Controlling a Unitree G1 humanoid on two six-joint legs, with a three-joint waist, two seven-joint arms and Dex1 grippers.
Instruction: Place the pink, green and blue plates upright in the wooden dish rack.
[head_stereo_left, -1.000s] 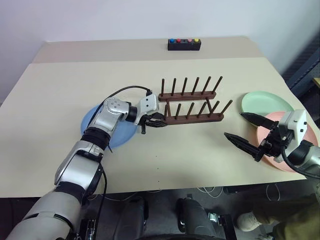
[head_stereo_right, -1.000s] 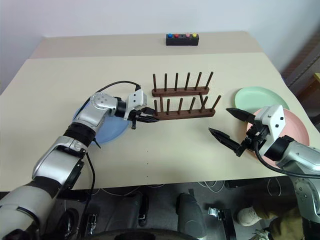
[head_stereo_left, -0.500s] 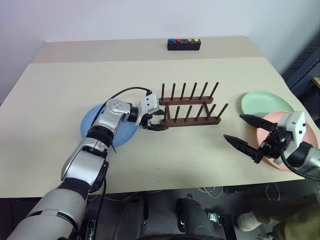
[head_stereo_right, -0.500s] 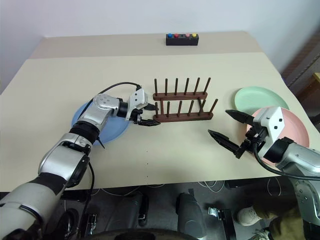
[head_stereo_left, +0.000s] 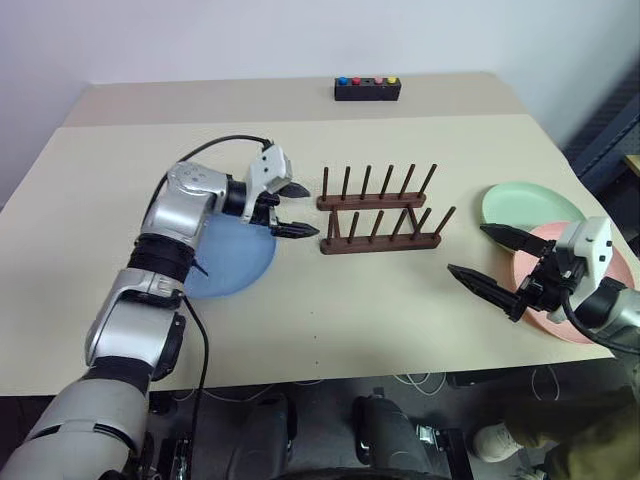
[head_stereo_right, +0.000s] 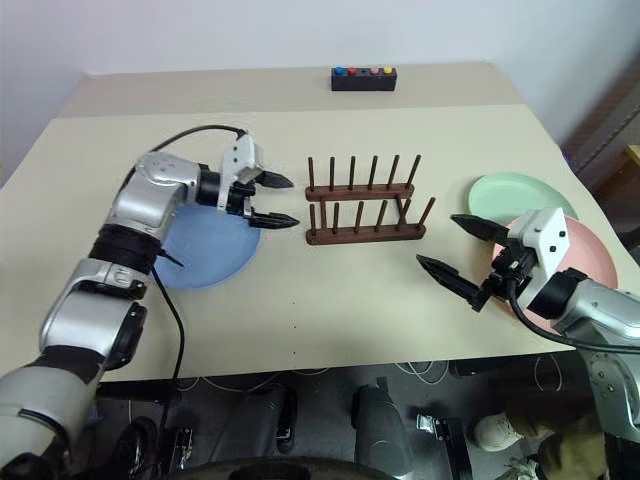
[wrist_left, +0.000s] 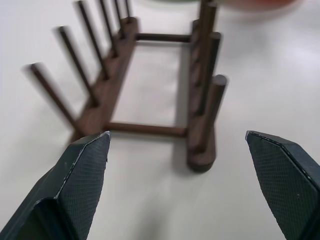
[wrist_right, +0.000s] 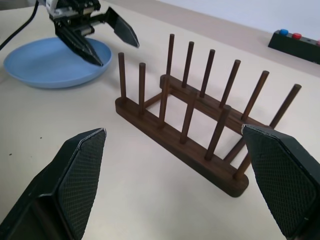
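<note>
At the middle of the desk (head_stereo_left: 400, 290) the wooden dish rack (head_stereo_left: 380, 214) was seen empty. The left gripper (head_stereo_left: 295, 209) was held wide open beside it, above the blue plate (head_stereo_left: 232, 262). Near the right edge, the right gripper (head_stereo_left: 490, 262) was spread wide by the pink plate (head_stereo_left: 570, 322) and green plate (head_stereo_left: 530, 205).

A pale beige bench (head_stereo_left: 120, 190) fills the room's middle, a seam crossing it toward twelve o'clock. A plain white wall (head_stereo_left: 250, 35) rises behind. Dark floor (head_stereo_left: 320, 420) with cables lies at six o'clock.
</note>
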